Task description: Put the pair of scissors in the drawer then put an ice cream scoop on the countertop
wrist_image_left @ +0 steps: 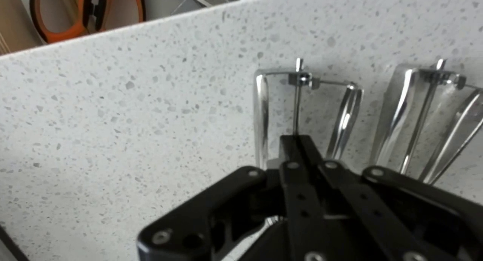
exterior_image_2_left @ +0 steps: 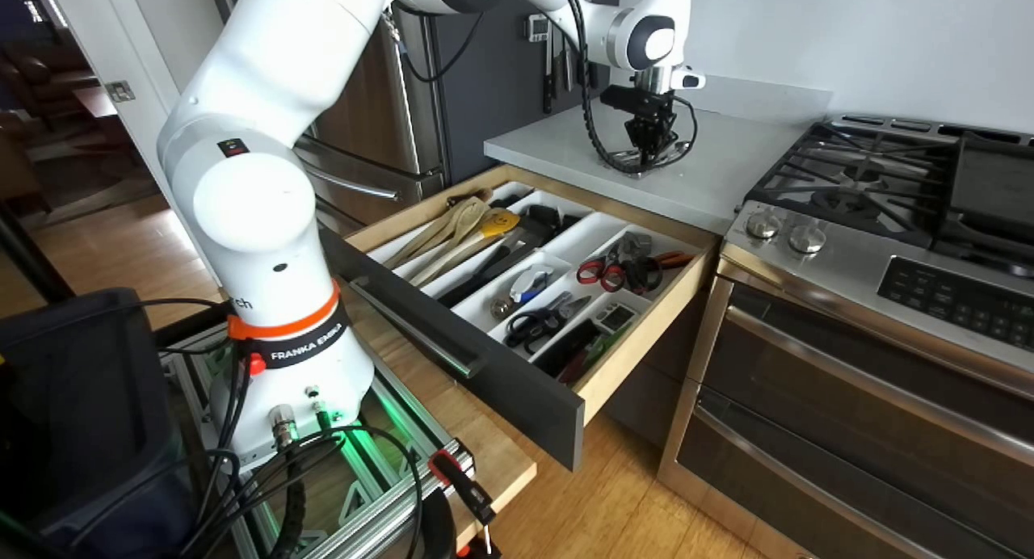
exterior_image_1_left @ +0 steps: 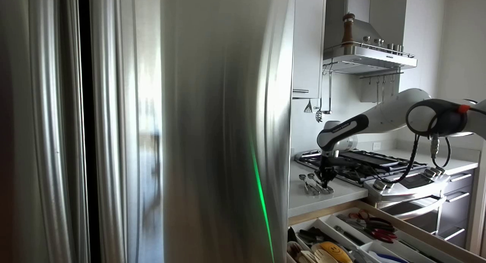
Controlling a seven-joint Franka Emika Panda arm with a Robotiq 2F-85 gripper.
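Two metal ice cream scoops lie side by side on the speckled countertop [wrist_image_left: 113,140]. My gripper [wrist_image_left: 297,137] is shut on the middle rod of the nearer ice cream scoop [wrist_image_left: 261,102], and its black fingers [wrist_image_left: 289,149] hide the lower part. Beside it is the second scoop [wrist_image_left: 394,114], untouched. In an exterior view my gripper [exterior_image_2_left: 646,159] points down at the counter beyond the pulled-out drawer [exterior_image_2_left: 646,345]. In that drawer lie black-handled scissors [exterior_image_2_left: 533,325] and red-handled tools [exterior_image_2_left: 602,272]; orange-handled scissors [wrist_image_left: 77,29] show in the wrist view. Which pair the task means I cannot tell.
Wooden utensils [exterior_image_2_left: 460,228] and a yellow smiley-faced tool [exterior_image_2_left: 498,221] fill other drawer compartments. Beside the counter stands the gas hob with black grates [exterior_image_2_left: 856,171]. A steel refrigerator [exterior_image_1_left: 212,103] blocks much of an exterior view. Utensils hang from a rail [exterior_image_1_left: 379,75].
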